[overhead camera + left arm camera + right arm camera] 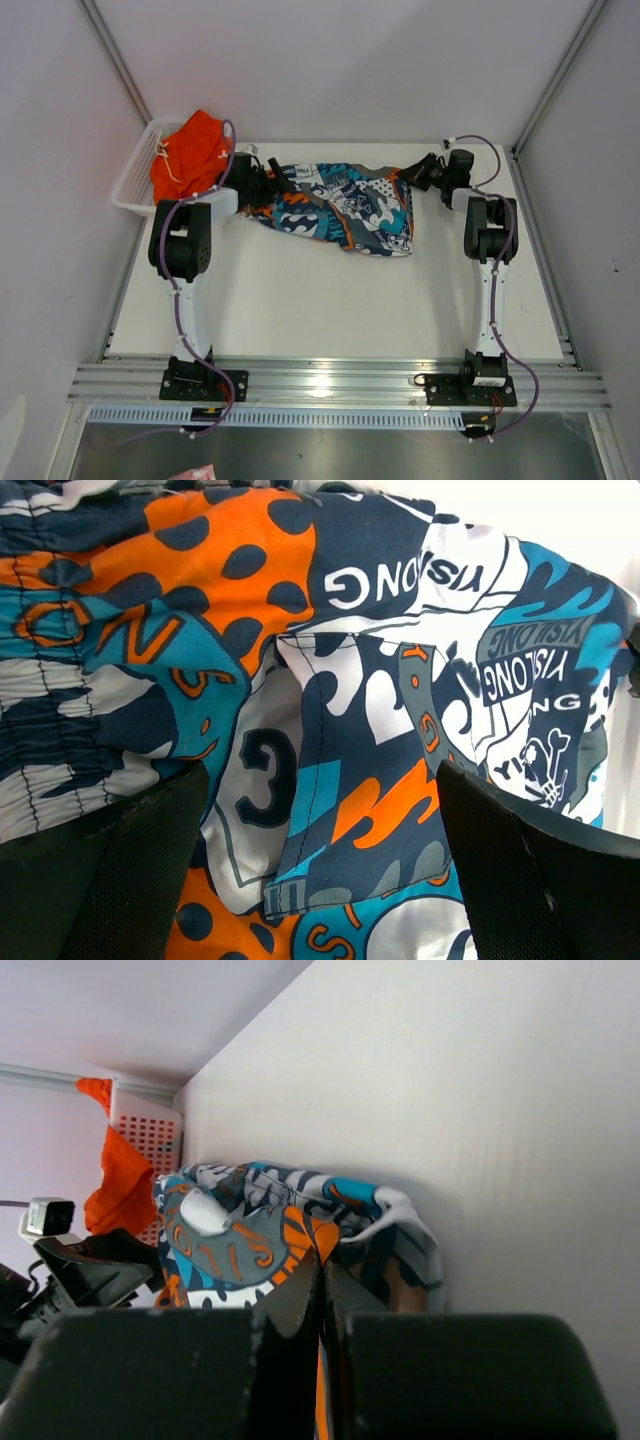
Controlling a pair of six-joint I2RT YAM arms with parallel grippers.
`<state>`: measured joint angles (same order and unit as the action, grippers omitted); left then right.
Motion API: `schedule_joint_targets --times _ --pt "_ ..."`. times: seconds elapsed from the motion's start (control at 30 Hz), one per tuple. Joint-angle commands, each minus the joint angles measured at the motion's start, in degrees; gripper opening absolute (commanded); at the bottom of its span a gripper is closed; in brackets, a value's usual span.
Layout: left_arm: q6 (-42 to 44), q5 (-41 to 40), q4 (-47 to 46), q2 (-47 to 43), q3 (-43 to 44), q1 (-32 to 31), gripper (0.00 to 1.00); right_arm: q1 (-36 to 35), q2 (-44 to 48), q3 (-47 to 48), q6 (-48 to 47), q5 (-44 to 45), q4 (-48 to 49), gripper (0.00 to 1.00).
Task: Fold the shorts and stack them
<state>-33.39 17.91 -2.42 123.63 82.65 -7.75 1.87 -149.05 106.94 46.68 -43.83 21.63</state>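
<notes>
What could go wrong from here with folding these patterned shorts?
The right claw is shut on a small pinch of the patterned shorts, so the cloth may slip out when lifted.
The left claw hangs open over the shorts, gripping nothing; a one-sided pull may drag or bunch them.
The orange shorts spill over the basket beside the left arm, which might snag them.

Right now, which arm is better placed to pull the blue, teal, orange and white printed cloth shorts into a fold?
Right. The right tool is shut on an edge of the blue, teal, orange and white printed cloth shorts; the left tool is wide open over the fabric, gripping nothing.
</notes>
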Motion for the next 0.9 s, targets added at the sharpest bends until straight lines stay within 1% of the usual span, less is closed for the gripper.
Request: schedule_joint_targets --times 0.0,0.03,0.07,0.17,0.3,0.33,0.37,0.4,0.47,0.53,0.57,0.67,0.73,0.87 --pt "1.4 -2.9 4.4 2.1 0.2 -0.4 0.99 1.9 4.0 -2.5 -1.8 5.1 3.3 0.0" --pt "1.3 -3.1 4.5 2.1 0.1 -0.4 0.99 2.3 6.4 -3.5 -3.1 8.0 2.5 0.0" --pt "1.2 -3.4 4.6 2.1 0.2 -0.4 0.99 2.4 7.5 -5.0 -5.5 9.3 1.8 0.0" --pt "1.0 -4.2 5.0 2.1 0.4 -0.5 0.99 2.9 10.8 -7.4 -8.1 13.5 0.3 0.0" --pt "1.0 -5.6 5.9 2.2 0.8 -0.8 0.99 3.1 12.5 -9.7 -11.0 16.5 -0.9 0.08" --pt "1.0 -6.0 6.1 2.3 0.9 -0.9 0.99 3.1 12.5 -9.9 -11.1 16.8 -0.8 0.14" --pt "1.1 -5.9 6.2 2.4 1.1 -0.9 0.99 3.1 12.1 -9.6 -11.1 16.4 -1.1 0.39" --pt "1.3 -5.9 6.4 2.4 1.2 -1.0 0.99 3.1 11.7 -8.3 -10.9 15.2 -1.5 0.48" --pt "1.6 -5.6 6.3 2.4 1.3 -1.0 0.99 3.1 11.1 -7.0 -10.9 14.1 -3.1 0.6" --pt "2.0 -4.5 6.1 2.4 1.6 -1.0 0.99 3.1 11.9 -7.4 -10.9 14.0 -3.1 0.7" --pt "2.4 -4.2 6.2 2.2 1.5 -1.0 0.99 3.1 12.6 -7.8 -11.1 14.1 -3.7 0.72" --pt "3.6 -4.2 6.8 0.6 1.5 -1.0 0.99 3.1 16.4 -9.9 -11.5 14.4 -4.6 0.73" --pt "3.7 -4.2 6.9 -2.5 0.5 -1.0 0.99 2.8 19.8 -11.0 -10.9 13.6 -5.5 0.73" --pt "1.7 -2.5 5.8 -8.2 -3.2 -1.0 0.99 0.8 26.2 -17.6 -8.9 11.2 -4.3 0.72"
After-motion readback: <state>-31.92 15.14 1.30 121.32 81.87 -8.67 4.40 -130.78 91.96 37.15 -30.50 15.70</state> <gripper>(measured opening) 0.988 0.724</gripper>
